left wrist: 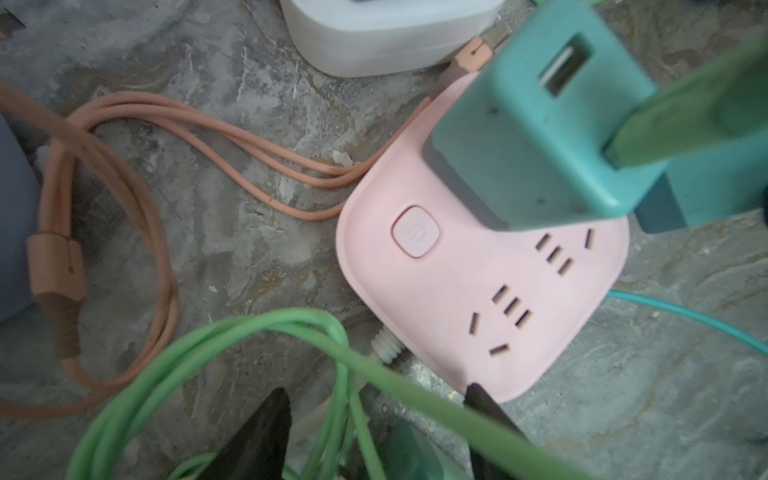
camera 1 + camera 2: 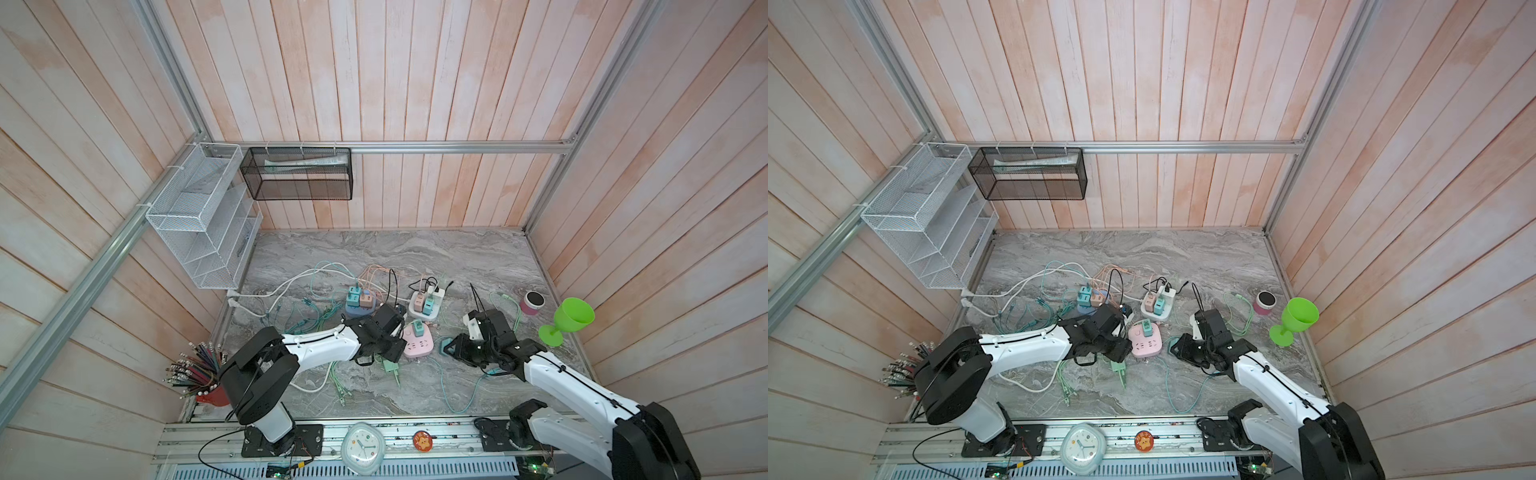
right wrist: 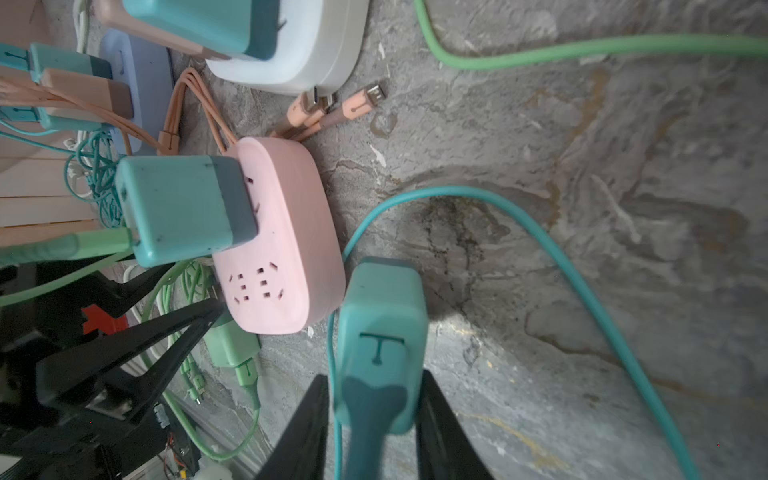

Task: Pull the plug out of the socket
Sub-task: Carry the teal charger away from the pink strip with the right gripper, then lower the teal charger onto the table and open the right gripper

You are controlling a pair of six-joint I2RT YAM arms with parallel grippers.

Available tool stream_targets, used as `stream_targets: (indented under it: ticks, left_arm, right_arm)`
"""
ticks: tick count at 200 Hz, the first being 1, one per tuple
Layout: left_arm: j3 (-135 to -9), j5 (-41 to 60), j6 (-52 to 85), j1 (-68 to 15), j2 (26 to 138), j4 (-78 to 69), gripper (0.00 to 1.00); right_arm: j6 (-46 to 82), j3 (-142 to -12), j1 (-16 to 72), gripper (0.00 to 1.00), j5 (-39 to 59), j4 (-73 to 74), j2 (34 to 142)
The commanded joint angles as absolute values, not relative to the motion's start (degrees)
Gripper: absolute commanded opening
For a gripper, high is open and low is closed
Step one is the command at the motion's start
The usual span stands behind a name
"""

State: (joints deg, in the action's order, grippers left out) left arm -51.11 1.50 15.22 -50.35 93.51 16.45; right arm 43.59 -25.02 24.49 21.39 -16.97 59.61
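At the far left edge of the grey marble tabletop (image 2: 478, 257), a red cup of coloured pencils (image 2: 212, 395) stands beside the left arm's base. Further right, the left gripper (image 1: 374, 395) is lowered at the near left corner of the rounded pink plastic power socket (image 2: 417, 347). Its black fingers (image 1: 266, 424) stand well apart with only loose light-green cables (image 1: 291, 316) between them. They hold nothing, and one tip touches the socket's rim. Behind the gripper, a blue socket block (image 2: 353, 311) carries a teal and a peach charger, and a white socket block (image 2: 434, 309) carries more.

The pink socket lies flat on the marble. A boxy teal charger (image 3: 183, 208) is plugged into its far outlets, with a green cable running from its face. The outlets nearer the arms show bare slots.

Just right of the pink socket, the right gripper (image 3: 376, 380) has its black fingers closed against both sides of a second teal plug (image 3: 380, 324). That plug is out of the socket, with its front end just beside the socket's right edge, over the marble. Whether it touches the tabletop cannot be told. Its teal cord (image 3: 449, 191) loops away across the table.

Further right stand a small round maroon speaker (image 2: 533, 302) and, at the table's edge, a bright green plastic goblet (image 2: 571, 318).
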Motion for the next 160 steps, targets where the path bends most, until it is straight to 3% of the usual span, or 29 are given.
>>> stream_targets:
  ticks: [1,52,126,160]
  left_arm:
    - [-51.6,2.3,15.3,-50.4,93.1,14.8,0.69]
    - [-51.5,2.5,15.4,-50.4,93.1,14.6,0.69]
    - [-51.7,2.3,15.6,-50.4,93.0,14.5,0.69]
    - [-51.8,2.4,15.6,-50.4,93.2,14.3,0.69]
  right_arm:
    - [43.3,-23.4,21.2,0.42,27.1,-16.3,59.4]
    - [44.0,-24.4,19.7,0.46,29.9,-19.2,55.5]
    - [46.6,-24.9,19.6,0.41,35.2,-21.2,50.1]
    - [48.8,-25.9,19.5,0.39,33.1,-22.1,46.3]
